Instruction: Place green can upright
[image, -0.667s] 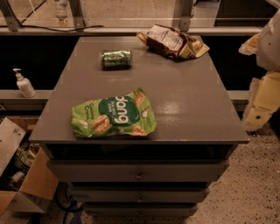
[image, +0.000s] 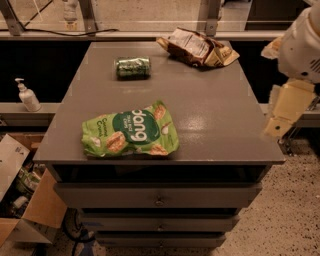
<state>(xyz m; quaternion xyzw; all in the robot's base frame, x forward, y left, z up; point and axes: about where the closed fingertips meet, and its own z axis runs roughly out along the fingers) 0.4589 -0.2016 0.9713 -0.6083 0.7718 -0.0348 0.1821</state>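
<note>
Green can (image: 133, 67) lies on its side at the far-left part of the grey cabinet surface (image: 215, 115), long axis roughly left-right and nothing touching it. A brown snack bag (image: 197, 48) sits at the far edge to the can's right, apart from it. A green "dang" rice chips bag (image: 130, 131) lies flat near the front edge, well apart from the can.

Claw (image: 282, 112) hangs off the right side of the surface, well away from the can, holding nothing. It is spread wide.

Step in hand, as judged: the reach toward the can; the grasp has not started.

To do it well:
- Come in above the surface and pass clear of the brown bag.
- Close across the can's round body near one end, not along its length, since it will likely roll if nudged.
- Lift a little, turn it so one silver end faces down, then set it on bare surface.
- Release only once it rests flat, or it may tip.
</note>
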